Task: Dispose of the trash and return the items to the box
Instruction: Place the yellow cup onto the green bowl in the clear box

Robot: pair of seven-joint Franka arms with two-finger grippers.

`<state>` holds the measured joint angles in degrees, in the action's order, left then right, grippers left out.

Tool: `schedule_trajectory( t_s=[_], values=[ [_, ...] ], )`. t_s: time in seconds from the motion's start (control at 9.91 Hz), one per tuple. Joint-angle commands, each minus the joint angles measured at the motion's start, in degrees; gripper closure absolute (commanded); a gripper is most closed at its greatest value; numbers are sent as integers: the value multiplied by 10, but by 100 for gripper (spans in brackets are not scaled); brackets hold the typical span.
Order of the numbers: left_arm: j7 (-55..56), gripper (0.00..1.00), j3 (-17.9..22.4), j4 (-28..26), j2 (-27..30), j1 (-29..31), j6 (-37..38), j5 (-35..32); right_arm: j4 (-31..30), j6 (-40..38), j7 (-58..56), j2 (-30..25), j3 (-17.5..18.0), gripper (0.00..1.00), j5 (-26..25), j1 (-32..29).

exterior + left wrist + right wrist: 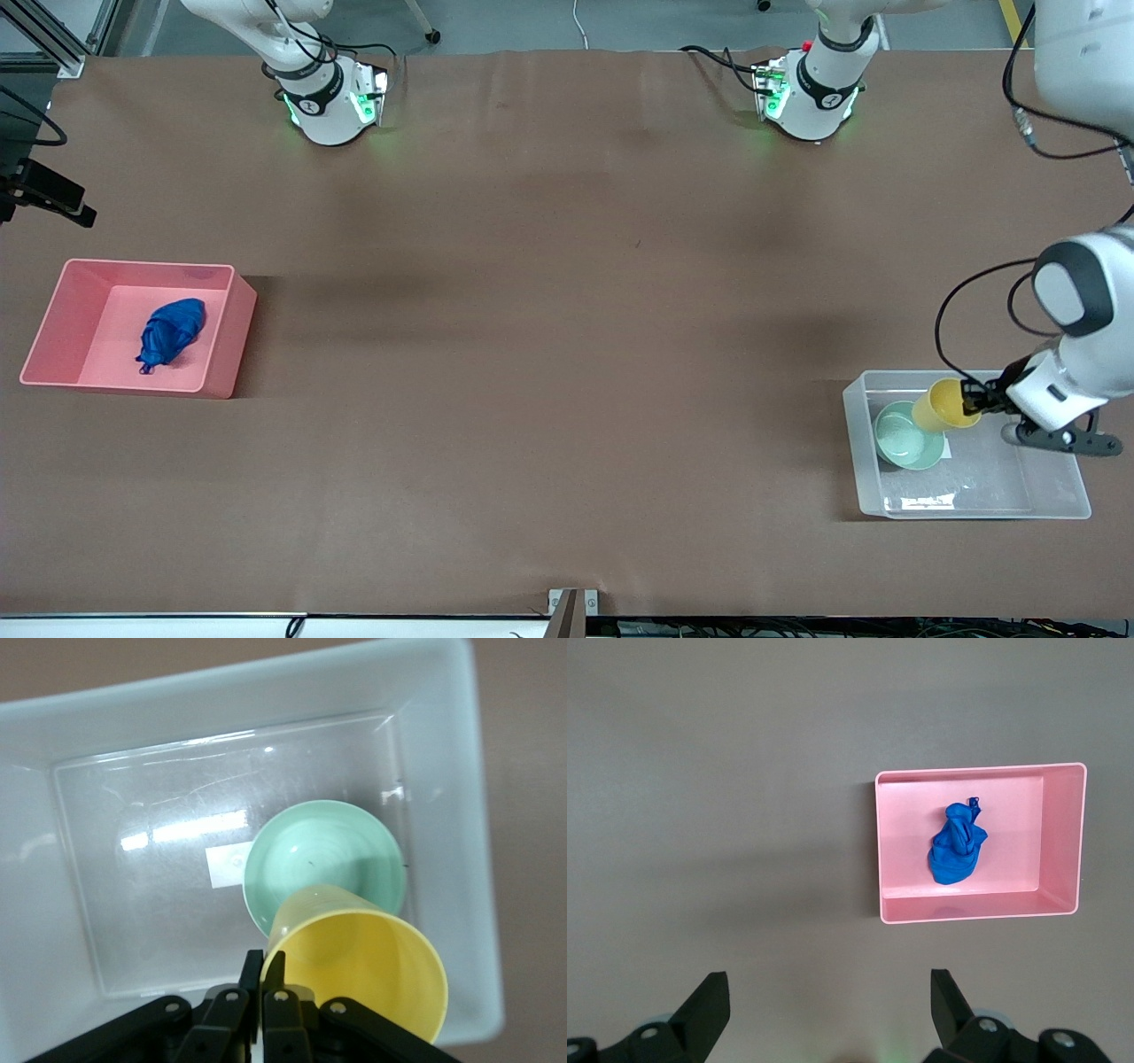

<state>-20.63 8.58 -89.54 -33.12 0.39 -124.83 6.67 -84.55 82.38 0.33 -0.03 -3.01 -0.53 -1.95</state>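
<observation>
My left gripper (974, 400) (264, 961) is shut on the rim wall of the yellow cup (948, 405) (363, 966), one finger inside and one outside. The cup hangs tilted over the clear box (974, 509) (443, 744), just above the edge of the mint-green bowl (905, 436) (319, 850) that sits on the box floor beside a white label (229, 866). The blue trash (173, 330) (955, 849) lies in the pink bin (133, 266) (979, 771). My right gripper (828, 988) is open and holds nothing, high over bare table; it shows at the left edge of the front view.
The pink bin stands at the right arm's end of the table and the clear box at the left arm's end. My black right gripper juts in at the front view's left edge, farther from the front camera than the pink bin. Brown table (549, 354) lies between the bins.
</observation>
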Motion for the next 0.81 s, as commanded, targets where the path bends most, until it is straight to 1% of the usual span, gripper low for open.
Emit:
schedule_trajectory(
  t_s=[0.0,0.1,0.2,0.3,0.4,0.5,0.71],
  values=[
    [-11,98,4,38,-66,-1,-19,11,-6,0,-2,-7,2,0,-3,-3],
    [-11,96,4,38,-76,-1,-38,12,-6,0,-2,-7,2,0,-3,-3],
    [-10,86,4,37,-80,-1,-49,23,-6,0,-2,-7,1,0,-1,-4],
    [-10,54,4,35,-79,-2,-53,40,-6,0,-2,-7,1,0,0,-4],
    [-12,8,4,35,-74,0,-53,40,-5,0,-1,-7,1,0,0,-4],
    [-16,0,4,35,-61,-1,-53,41,-5,-2,-1,-7,1,0,0,-4],
    [-4,0,4,24,-3,-4,-44,33,-5,-1,-1,-7,1,0,0,-4]
  ],
)
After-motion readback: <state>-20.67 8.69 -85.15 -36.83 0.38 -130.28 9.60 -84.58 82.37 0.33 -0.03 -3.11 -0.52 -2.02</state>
